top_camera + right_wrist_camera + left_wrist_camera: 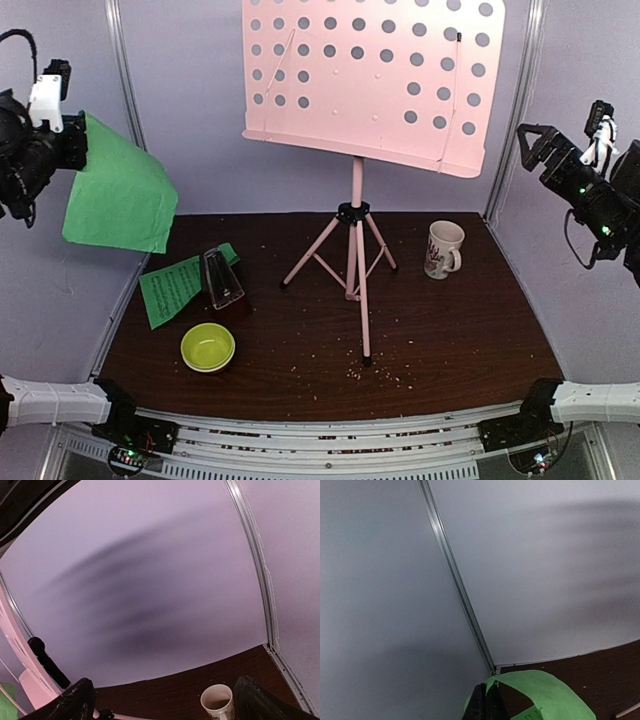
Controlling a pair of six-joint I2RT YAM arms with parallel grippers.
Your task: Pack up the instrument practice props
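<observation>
Paper, one green sheet-music page (120, 195), is hanging from my left claw (80, 148), which is pinching its edge high at ten o'clock of the table (460, 330). My right claw (528, 150) is hovering spread wide at three o'clock, gripping nothing. A second green page (175, 285) is lying against the metronome (222, 285), at eight o'clock from the pink music stand (375, 80).

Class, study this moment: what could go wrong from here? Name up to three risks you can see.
1. The left gripper pinches one green page by an edge; it hangs limp and may slip.
2. The other green page lies partly under the metronome; pulling it could topple that.
3. The top-heavy music stand could tip toward the mug if nudged.
</observation>
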